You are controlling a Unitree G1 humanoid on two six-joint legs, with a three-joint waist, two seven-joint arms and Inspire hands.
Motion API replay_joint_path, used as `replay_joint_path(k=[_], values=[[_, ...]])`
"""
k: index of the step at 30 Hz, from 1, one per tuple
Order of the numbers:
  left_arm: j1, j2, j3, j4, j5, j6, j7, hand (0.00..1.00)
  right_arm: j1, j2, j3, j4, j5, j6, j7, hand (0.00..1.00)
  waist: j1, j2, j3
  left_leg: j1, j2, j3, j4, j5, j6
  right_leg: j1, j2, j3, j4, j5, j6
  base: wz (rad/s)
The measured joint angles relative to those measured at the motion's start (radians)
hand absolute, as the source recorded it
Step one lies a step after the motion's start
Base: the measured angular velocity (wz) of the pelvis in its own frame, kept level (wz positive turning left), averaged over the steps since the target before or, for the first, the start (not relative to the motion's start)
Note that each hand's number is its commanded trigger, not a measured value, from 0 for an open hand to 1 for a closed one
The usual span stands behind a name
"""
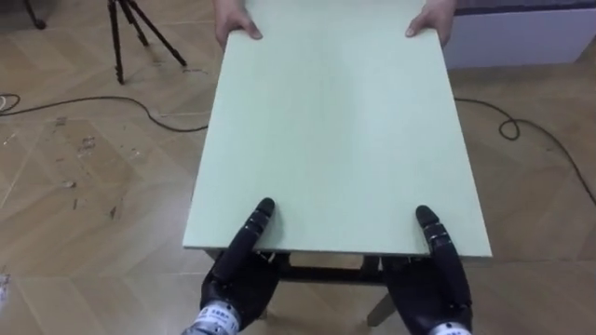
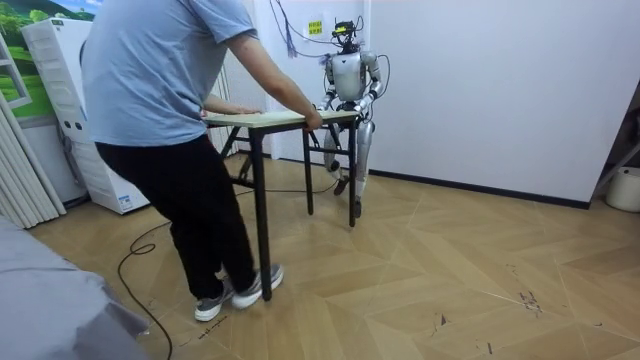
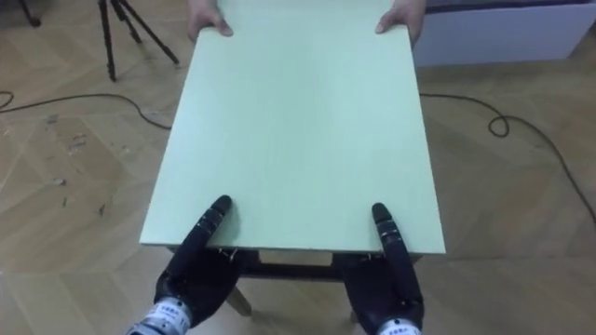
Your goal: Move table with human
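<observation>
The table (image 1: 335, 130), between person (image 2: 160, 120) and robot, looks rigid and fairly heavy, its smooth top likely slippery, so edges are best gripped. Person's hands (image 1: 237, 23) hold its far edge; left hand (image 1: 237, 274) and right hand (image 1: 438, 279) clamp its near edge, thumbs on top.

Thing: table (image 1: 335, 130)
Look: pale green rectangular top, plain and bare, on dark legs (image 2: 264, 230)
Pose: top level, short edge nearest
Place: centre of the eye views, reaching the top edge
</observation>
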Motion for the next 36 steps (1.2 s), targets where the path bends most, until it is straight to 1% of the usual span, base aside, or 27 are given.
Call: replay_joint_path(k=[1,3,5,6,8,9,11,12,15,16,17,18,19,20,21,22,23,24,26,28,30,31,32,33,34,35,36], values=[[-0.001,0.006,0.013,-0.013,0.001,0.000,0.000,1.00,-0.017,0.001,0.007,0.000,0.000,-0.001,0.000,1.00,0.014,-0.011,0.0025,-0.046,0.010,-0.007,0.010,0.029,-0.009,0.025,0.024,0.008,-0.104,-0.071,0.026,-0.17],[0.000,0.010,0.018,-0.021,0.002,0.000,0.000,1.00,-0.024,0.002,0.008,0.001,-0.002,0.000,0.000,1.00,0.029,-0.013,0.0032,-0.088,0.032,-0.028,0.007,0.070,-0.029,0.022,0.068,0.027,-0.180,-0.109,0.018,-0.18],[0.016,0.021,0.037,-0.050,0.021,-0.002,0.000,1.00,-0.028,0.020,0.025,0.000,-0.002,0.000,0.000,1.00,0.050,-0.051,0.0015,-0.134,0.064,-0.032,-0.003,0.116,-0.047,0.021,0.099,0.033,-0.270,-0.174,0.004,-0.15],[0.015,0.023,0.042,-0.052,0.023,-0.004,0.000,1.00,-0.031,0.022,0.029,0.000,-0.001,0.001,0.000,1.00,0.051,-0.060,0.0020,-0.148,0.076,-0.034,-0.002,0.129,-0.049,0.021,0.106,0.030,-0.292,-0.188,-0.003,0.00],[0.009,0.029,0.049,-0.052,0.029,-0.007,0.001,1.00,-0.040,0.023,0.041,0.005,0.004,0.001,-0.001,1.00,0.067,-0.059,0.0025,-0.186,0.111,-0.053,-0.007,0.171,-0.066,0.020,0.154,0.001,-0.364,-0.199,-0.014,-0.09],[0.010,0.030,0.050,-0.052,0.031,-0.008,0.003,1.00,-0.041,0.023,0.044,0.011,0.005,0.001,-0.001,1.00,0.074,-0.060,0.0023,-0.186,0.119,-0.056,-0.017,0.182,-0.071,0.020,0.162,-0.007,-0.378,-0.201,-0.017,-0.23],[0.010,0.035,0.050,-0.050,0.038,-0.008,0.007,1.00,-0.043,0.023,0.044,0.022,0.011,0.004,-0.001,1.00,0.087,-0.042,0.0036,-0.189,0.145,-0.079,-0.068,0.242,-0.083,0.016,0.203,-0.055,-0.412,-0.191,-0.062,-0.01],[0.010,0.035,0.049,-0.050,0.040,-0.008,0.007,1.00,-0.041,0.023,0.043,0.023,0.012,0.004,-0.001,1.00,0.085,-0.037,0.0029,-0.189,0.149,-0.089,-0.088,0.257,-0.089,0.011,0.213,-0.062,-0.411,-0.187,-0.068,0.17],[0.012,0.042,0.038,-0.042,0.043,-0.015,0.008,1.00,-0.041,0.023,0.046,0.032,0.015,0.005,0.001,1.00,0.099,0.003,0.0018,-0.173,0.188,-0.114,-0.184,0.349,-0.104,-0.017,0.276,-0.066,-0.409,-0.167,-0.097,-0.02],[0.012,0.041,0.034,-0.042,0.043,-0.016,0.008,1.00,-0.042,0.019,0.045,0.032,0.017,0.005,0.001,1.00,0.106,0.028,0.0001,-0.168,0.206,-0.129,-0.235,0.399,-0.119,-0.035,0.305,-0.068,-0.410,-0.152,-0.111,-0.12],[0.010,0.041,0.030,-0.042,0.043,-0.021,0.008,1.00,-0.045,0.017,0.042,0.031,0.022,0.006,0.002,1.00,0.122,0.052,-0.0023,-0.163,0.225,-0.150,-0.284,0.448,-0.171,-0.059,0.331,-0.074,-0.410,-0.134,-0.129,-0.17],[0.011,0.041,0.029,-0.042,0.043,-0.026,0.008,1.00,-0.047,0.015,0.042,0.031,0.023,0.006,0.002,1.00,0.125,0.057,-0.0028,-0.162,0.230,-0.170,-0.289,0.456,-0.188,-0.074,0.335,-0.081,-0.408,-0.127,-0.138,-0.27],[0.016,0.043,0.028,-0.042,0.040,-0.039,0.008,1.00,-0.053,0.015,0.042,0.036,0.017,0.012,0.002,1.00,0.128,0.049,0.0024,-0.176,0.217,-0.181,-0.213,0.415,-0.176,-0.093,0.305,-0.116,-0.400,-0.117,-0.148,-0.39],[0.037,0.035,0.025,-0.042,0.035,-0.051,0.008,1.00,-0.058,0.010,0.048,0.042,0.006,0.017,0.002,1.00,0.137,0.041,0.0046,-0.184,0.194,-0.183,-0.051,0.278,-0.140,-0.099,0.264,-0.163,-0.392,-0.110,-0.152,-0.43],[0.048,0.029,0.023,-0.042,0.034,-0.056,0.008,1.00,-0.058,0.007,0.048,0.042,-0.002,0.018,0.002,1.00,0.142,0.042,0.0046,-0.184,0.186,-0.183,0.030,0.211,-0.141,-0.099,0.250,-0.179,-0.393,-0.105,-0.152,-0.42],[0.062,0.015,0.027,-0.043,0.030,-0.058,0.008,1.00,-0.058,0.002,0.049,0.041,-0.021,0.017,0.002,1.00,0.138,0.046,0.0045,-0.181,0.172,-0.182,0.185,0.104,-0.129,-0.100,0.227,-0.215,-0.393,-0.092,-0.150,-0.20],[0.068,0.010,0.029,-0.042,0.025,-0.056,0.012,1.00,-0.058,0.004,0.049,0.041,-0.041,0.017,-0.007,1.00,0.123,0.046,0.0051,-0.164,0.164,-0.193,0.305,0.022,-0.128,-0.102,0.219,-0.243,-0.393,-0.076,-0.148,-0.07],[0.070,0.007,0.029,-0.042,0.025,-0.055,0.012,1.00,-0.058,0.003,0.048,0.041,-0.041,0.017,-0.008,1.00,0.117,0.048,0.0072,-0.147,0.167,-0.195,0.351,-0.016,-0.126,-0.103,0.219,-0.259,-0.393,-0.071,-0.151,0.10],[0.069,0.002,0.025,-0.043,0.030,-0.053,0.012,1.00,-0.061,-0.011,0.047,0.036,-0.040,0.014,-0.007,1.00,0.089,0.070,0.0208,-0.059,0.188,-0.225,0.477,-0.129,-0.136,-0.109,0.234,-0.314,-0.393,-0.055,-0.161,0.22],[0.069,0.002,0.022,-0.047,0.030,-0.054,0.012,1.00,-0.061,-0.011,0.047,0.032,-0.040,0.012,-0.008,1.00,0.066,0.081,0.0237,0.033,0.203,-0.225,0.495,-0.165,-0.143,-0.121,0.237,-0.344,-0.390,-0.043,-0.161,0.20],[0.069,-0.007,0.020,-0.050,0.031,-0.055,0.012,1.00,-0.058,-0.012,0.047,0.021,-0.037,0.005,-0.008,1.00,0.051,0.106,0.0239,0.126,0.223,-0.226,0.474,-0.180,-0.161,-0.147,0.234,-0.369,-0.355,-0.038,-0.159,0.08],[0.068,-0.009,0.020,-0.051,0.031,-0.055,0.011,1.00,-0.060,-0.018,0.047,0.018,-0.040,0.000,-0.008,1.00,0.038,0.114,0.0264,0.149,0.205,-0.229,0.378,-0.213,-0.178,-0.185,0.218,-0.358,-0.304,-0.030,-0.154,0.19],[0.068,-0.012,0.011,-0.051,0.034,-0.055,0.011,1.00,-0.051,-0.023,0.048,0.014,-0.037,-0.006,-0.008,1.00,0.025,0.106,0.0233,0.179,0.167,-0.235,0.272,-0.214,-0.175,-0.221,0.200,-0.318,-0.273,-0.011,-0.173,0.33],[0.068,-0.016,0.004,-0.051,0.038,-0.058,0.011,1.00,-0.045,-0.032,0.048,0.006,-0.034,-0.008,-0.008,1.00,0.012,0.111,0.0232,0.198,0.153,-0.246,0.212,-0.213,-0.173,-0.237,0.198,-0.294,-0.262,0.006,-0.183,0.44],[0.068,-0.019,-0.009,-0.052,0.042,-0.068,0.012,1.00,-0.042,-0.038,0.048,0.000,-0.030,-0.017,-0.008,1.00,0.001,0.122,0.0151,0.236,0.140,-0.259,0.099,-0.213,-0.172,-0.276,0.208,-0.238,-0.262,0.029,-0.195,0.30],[0.058,-0.018,-0.009,-0.052,0.041,-0.079,0.012,1.00,-0.049,-0.035,0.048,-0.002,-0.029,-0.021,-0.007,1.00,-0.005,0.123,0.0115,0.242,0.133,-0.270,0.026,-0.214,-0.171,-0.286,0.219,-0.201,-0.310,0.046,-0.175,0.13],[0.053,-0.017,-0.008,-0.052,0.040,-0.082,0.012,1.00,-0.057,-0.035,0.048,-0.002,-0.029,-0.021,-0.007,1.00,0.002,0.124,0.0122,0.244,0.127,-0.274,-0.003,-0.214,-0.171,-0.295,0.214,-0.204,-0.314,0.061,-0.153,-0.06]])
